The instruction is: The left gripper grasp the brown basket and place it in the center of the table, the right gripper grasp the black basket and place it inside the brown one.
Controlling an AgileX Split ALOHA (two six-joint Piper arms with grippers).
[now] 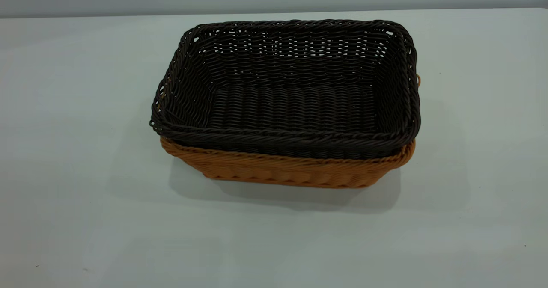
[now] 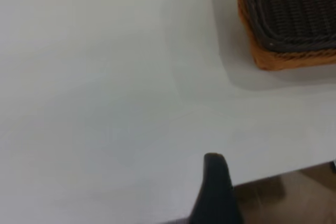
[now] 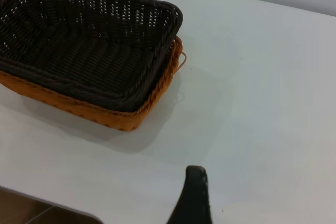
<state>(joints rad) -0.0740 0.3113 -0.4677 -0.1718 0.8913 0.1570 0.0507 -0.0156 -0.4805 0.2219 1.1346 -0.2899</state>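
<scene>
The black basket [image 1: 295, 95] sits nested inside the brown basket [image 1: 291, 170] at the middle of the table [image 1: 72, 172]; only the brown rim and front wall show below it. Neither gripper shows in the exterior view. In the left wrist view my left gripper [image 2: 273, 160] hangs over the table's edge, well away from the two baskets, the black one [image 2: 294, 9] in the brown one [image 2: 262, 53]. One finger [image 2: 214, 187] shows, nothing beside it. In the right wrist view my right gripper [image 3: 236, 182] is above bare table, apart from the black basket [image 3: 89, 45] and the brown basket [image 3: 105, 114]. One finger [image 3: 193, 198] shows, empty.
A small loop [image 3: 181, 59] sticks out of the brown basket's end nearest my right gripper. The table's edge [image 2: 283, 174] runs close by my left gripper, with brown floor beyond it. The wall runs behind the table's far edge [image 1: 274, 12].
</scene>
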